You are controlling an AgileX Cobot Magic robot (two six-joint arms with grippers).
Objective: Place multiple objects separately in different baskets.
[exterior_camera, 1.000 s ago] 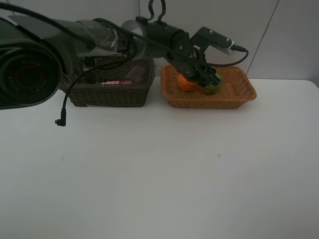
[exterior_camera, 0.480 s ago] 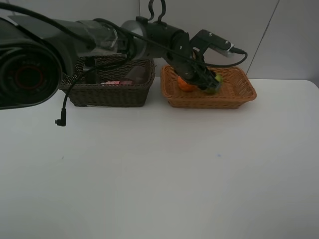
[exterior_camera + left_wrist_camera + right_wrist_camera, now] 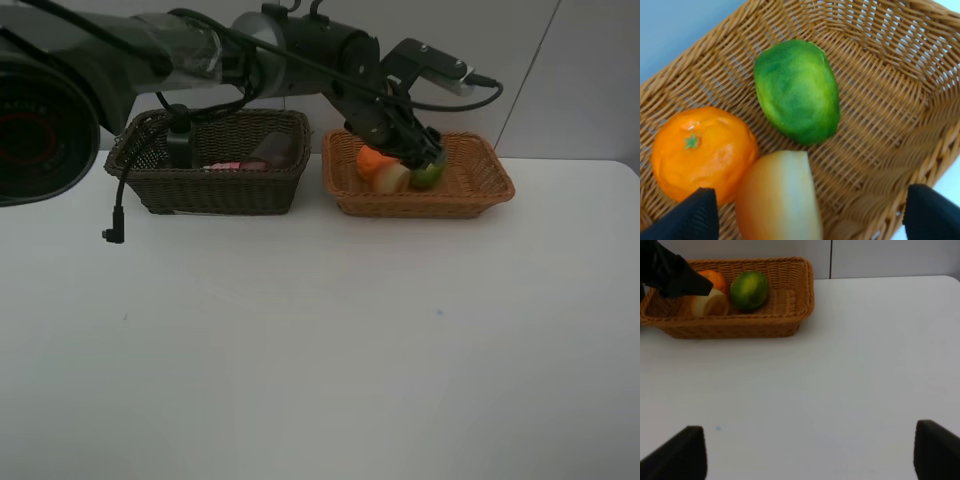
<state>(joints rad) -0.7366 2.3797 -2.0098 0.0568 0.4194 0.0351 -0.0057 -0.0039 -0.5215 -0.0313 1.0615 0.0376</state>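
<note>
The shallow light orange basket holds an orange, a pale peach-like fruit and a green round fruit. My left gripper reaches across and hangs just above them, open and empty. In the left wrist view its fingertips straddle the peach-like fruit, with the orange and green fruit beyond. The dark brown basket holds the pink bottle, purple cup and dark pump bottle. My right gripper is open over bare table.
Both baskets stand side by side at the table's far edge against a grey wall. The white table stretches in front of them. The left arm shows over the light basket in the right wrist view. A black cable dangles near the dark basket.
My left gripper has let go of the peach-like fruit, which now lies between the orange and the green fruit, and has lifted slightly up out of the basket.
</note>
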